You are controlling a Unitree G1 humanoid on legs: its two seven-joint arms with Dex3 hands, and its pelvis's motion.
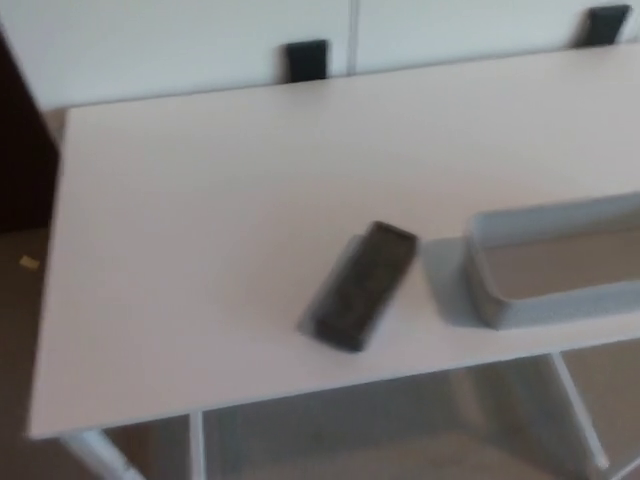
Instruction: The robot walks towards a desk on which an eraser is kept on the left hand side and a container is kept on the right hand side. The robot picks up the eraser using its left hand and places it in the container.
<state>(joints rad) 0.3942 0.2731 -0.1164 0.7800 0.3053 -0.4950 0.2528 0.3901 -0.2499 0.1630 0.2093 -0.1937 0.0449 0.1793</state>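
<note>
A dark grey, oblong eraser (362, 286) lies flat on the white desk (200, 200), near the front edge and slightly right of the middle, angled from lower left to upper right. Just to its right stands a shallow grey rectangular container (480, 280), cut off by the right edge of the picture, with nothing visible inside it. A narrow gap of desk separates the two. Neither of my hands shows in the head view.
Two black brackets (307, 60) (607, 25) stand at the desk's back edge against a white wall. The desk's white legs (195, 445) show below the front edge. Brown floor lies to the left, with a small yellow scrap (29, 262) on it.
</note>
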